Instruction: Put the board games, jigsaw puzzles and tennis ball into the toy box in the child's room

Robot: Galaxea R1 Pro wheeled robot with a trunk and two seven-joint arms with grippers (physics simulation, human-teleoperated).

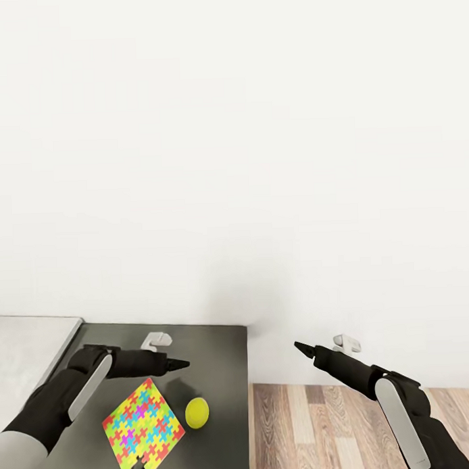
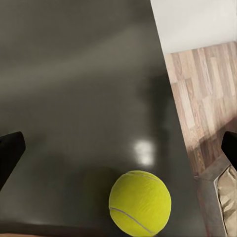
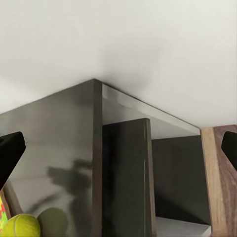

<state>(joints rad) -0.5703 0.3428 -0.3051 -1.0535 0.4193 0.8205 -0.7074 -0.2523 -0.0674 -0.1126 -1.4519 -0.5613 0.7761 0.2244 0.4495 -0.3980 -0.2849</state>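
My left hand (image 1: 177,364) hovers over the dark section of the desk (image 1: 218,343), fingers spread wide in the left wrist view, pinching nothing; just below it in the head view lies one jigsaw puzzle (image 1: 142,427), a flat square of yellow, blue, pink and green interlocking pieces, its near corner looking a little broken up; beside the puzzle, apart from it, sits the tennis ball (image 1: 197,412), small, yellow-green, with a pale seam.

Step in hand, as I judge it: take the ball with the left hand; to do it well, bring the hand down until the ball sits midway between the fingers, then close across its widest part, slowly, since a round ball will roll off if nudged from one side; the desk edge is near, so approach from above.

My right hand (image 1: 300,346) is held out over the wood-plank floor (image 1: 322,421), well apart from the ball; fingers spread in its wrist view, empty.
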